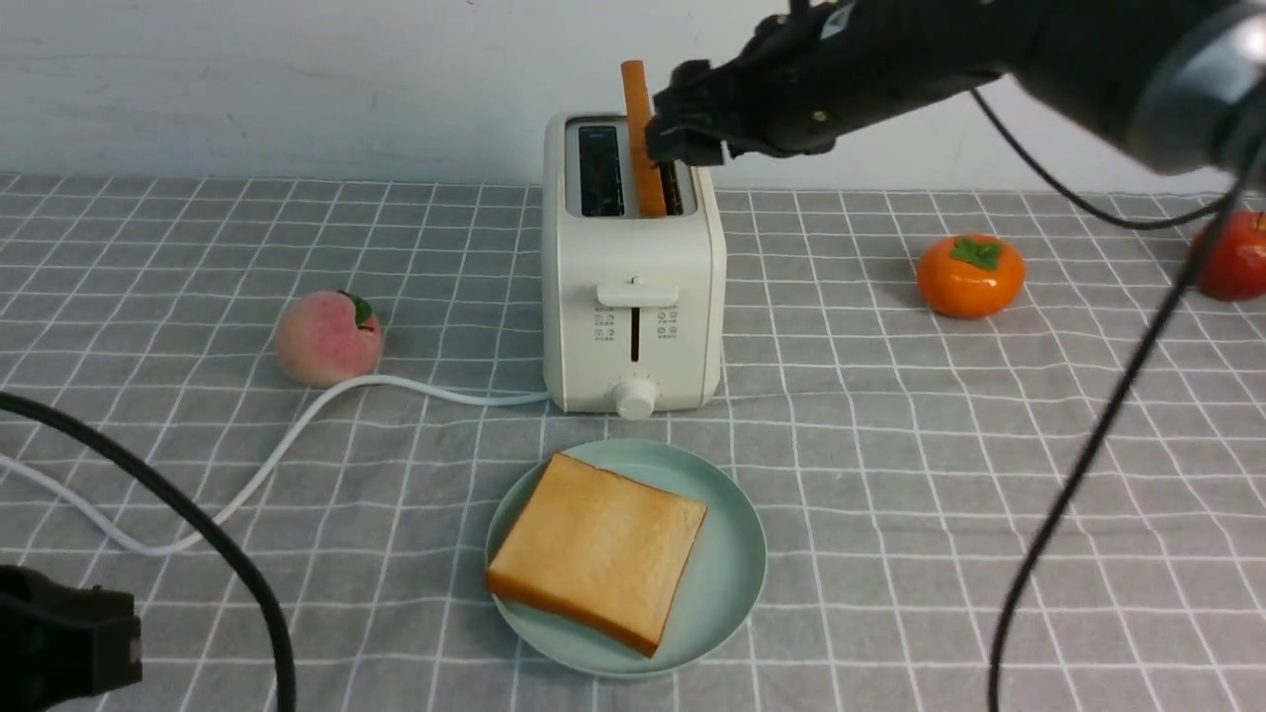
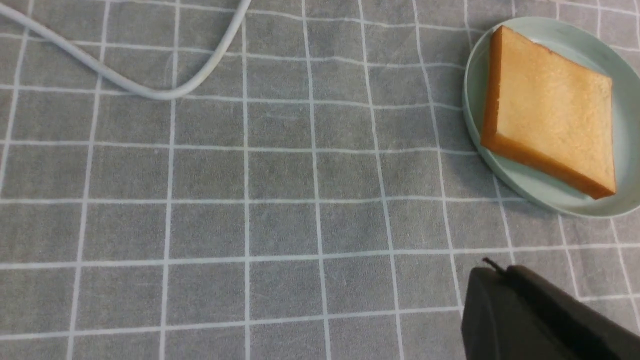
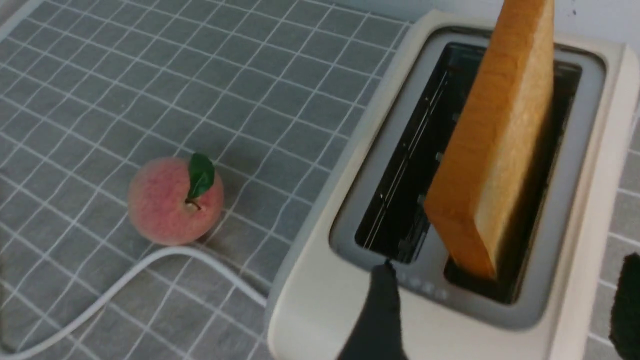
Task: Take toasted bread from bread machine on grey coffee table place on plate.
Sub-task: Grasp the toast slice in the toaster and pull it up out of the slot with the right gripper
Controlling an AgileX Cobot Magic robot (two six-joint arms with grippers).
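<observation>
- Nearest the camera, black cables cross the front view: one curves over the left side, another slants down the right side in front of the checked counter (image 1: 890, 445).
- Left jaws (image 2: 492, 280) are together, over the grey cloth at the near left; the slice on the plate lies outside them.
- Right jaws (image 3: 505, 300) stand apart above the cream two-slot toaster (image 1: 633, 297), one finger to either side of the standing bread in the right wrist view, not clamped on it.
- One toasted slice (image 1: 598, 549) lies flat on the mint-green plate (image 1: 732, 593), off toward its left side, a corner reaching the rim.
- Another toasted slice (image 1: 643, 148) stands upright in the toaster's right slot, leaning a little, its upper part sticking well out; the left slot holds no bread.
- White power cord (image 1: 287, 445) leaves the toaster's left side, bends close by the peach (image 1: 329, 338) and loops over the cloth, left of the plate.
- Orange persimmon (image 1: 971, 276) with green leaves sits right of the toaster, well apart from it.
- Red fruit (image 1: 1234, 257) shows at the far right, partly cut by the picture edge and crossed by a cable.
- Pale wall (image 1: 297, 89) rises behind the toaster.
</observation>
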